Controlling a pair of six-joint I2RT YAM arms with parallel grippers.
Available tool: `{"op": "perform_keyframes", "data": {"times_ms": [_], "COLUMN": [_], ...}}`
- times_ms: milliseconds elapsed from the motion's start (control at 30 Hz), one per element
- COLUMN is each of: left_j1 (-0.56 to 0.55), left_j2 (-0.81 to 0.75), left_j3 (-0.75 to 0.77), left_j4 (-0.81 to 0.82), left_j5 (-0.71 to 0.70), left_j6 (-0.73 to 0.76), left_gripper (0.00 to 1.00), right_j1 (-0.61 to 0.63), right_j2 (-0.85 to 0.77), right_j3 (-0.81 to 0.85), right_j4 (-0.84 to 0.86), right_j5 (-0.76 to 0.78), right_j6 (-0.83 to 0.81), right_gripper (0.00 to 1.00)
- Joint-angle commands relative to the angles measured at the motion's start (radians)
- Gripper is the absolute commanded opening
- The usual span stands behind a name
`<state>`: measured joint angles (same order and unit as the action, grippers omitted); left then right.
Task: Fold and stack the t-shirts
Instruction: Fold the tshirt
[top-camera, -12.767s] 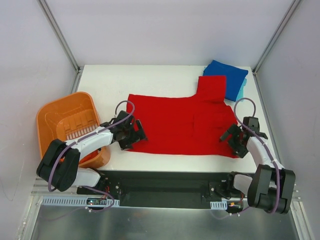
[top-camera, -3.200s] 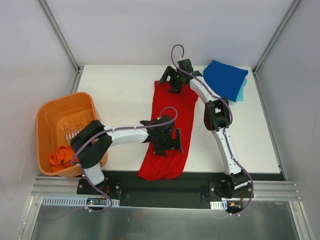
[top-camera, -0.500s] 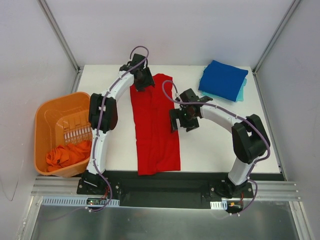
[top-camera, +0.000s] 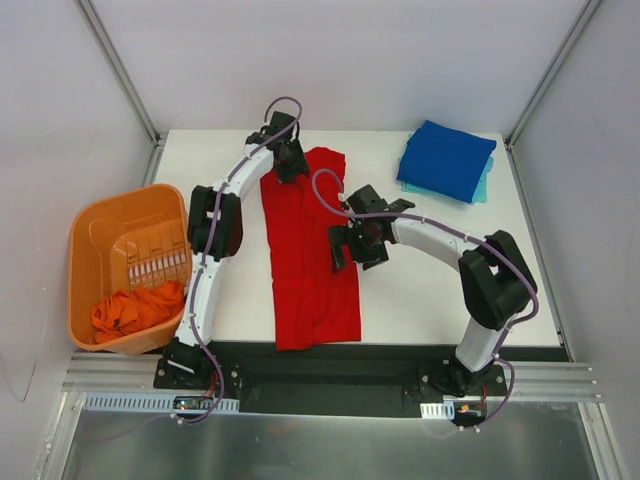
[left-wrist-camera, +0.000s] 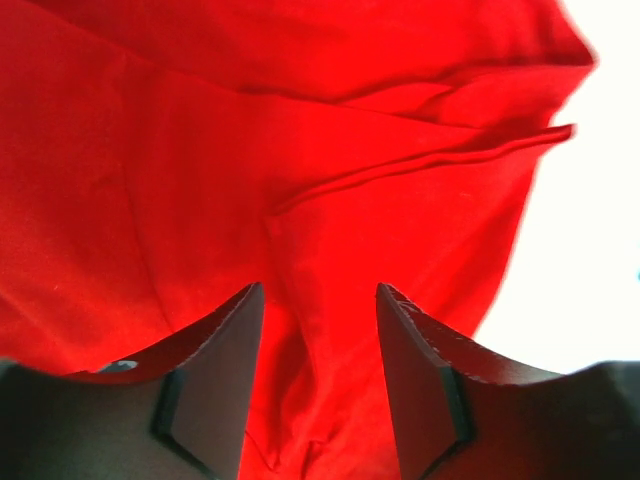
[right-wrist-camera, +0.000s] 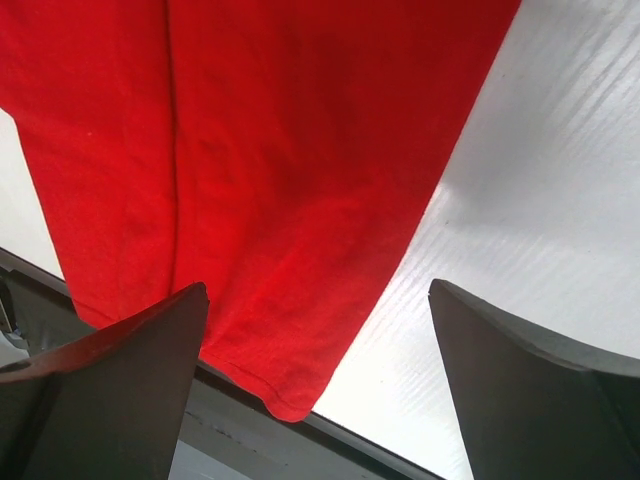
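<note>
A bright red t-shirt lies folded into a long narrow strip down the middle of the table, its near end at the front edge. My left gripper hovers open over the strip's far end; the left wrist view shows wrinkled red cloth under the gap between the fingers of that gripper, nothing pinched. My right gripper stands wide open over the strip's right edge; the right wrist view has this gripper above the red hem. A royal blue t-shirt lies folded on a light teal one.
An orange plastic basket stands at the table's left edge with a crumpled orange-red t-shirt inside. The black mounting rail runs along the front edge, just under the strip's near end. White table shows right of the strip.
The red shirt, once spread wide, now lies as a narrow strip. Over the last half second my right gripper slid a little left onto the strip; the left stays at the far end.
</note>
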<state>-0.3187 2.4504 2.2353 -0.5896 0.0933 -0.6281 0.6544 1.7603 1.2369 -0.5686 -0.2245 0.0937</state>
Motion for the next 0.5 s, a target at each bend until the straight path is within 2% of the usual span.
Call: {"op": "perform_keyframes", "data": {"times_ms": [0, 133, 200, 467], "left_j1": [0.015, 0.015, 0.015, 0.012], "left_j2": [0.030, 0.047, 0.047, 0.007], "left_j3": [0.041, 0.061, 0.061, 0.060], "left_j4": [-0.018, -0.018, -0.012, 0.010], "left_j5": [-0.017, -0.017, -0.007, 0.011], "left_j6": [0.005, -0.001, -0.010, -0.005], "left_gripper": [0.44, 0.29, 0.17, 0.03], "right_j1": [0.022, 0.027, 0.027, 0.034], "right_j2": [-0.047, -0.059, -0.079, -0.142], "right_j3": [-0.033, -0.048, -0.059, -0.083], "right_j4": [0.019, 0.019, 0.018, -0.007], "right_j5": [-0.016, -0.024, -0.013, 0.046], "right_j6": [0.020, 0.026, 0.029, 0.029], "right_gripper": [0.97, 0.97, 0.97, 0.97]}}
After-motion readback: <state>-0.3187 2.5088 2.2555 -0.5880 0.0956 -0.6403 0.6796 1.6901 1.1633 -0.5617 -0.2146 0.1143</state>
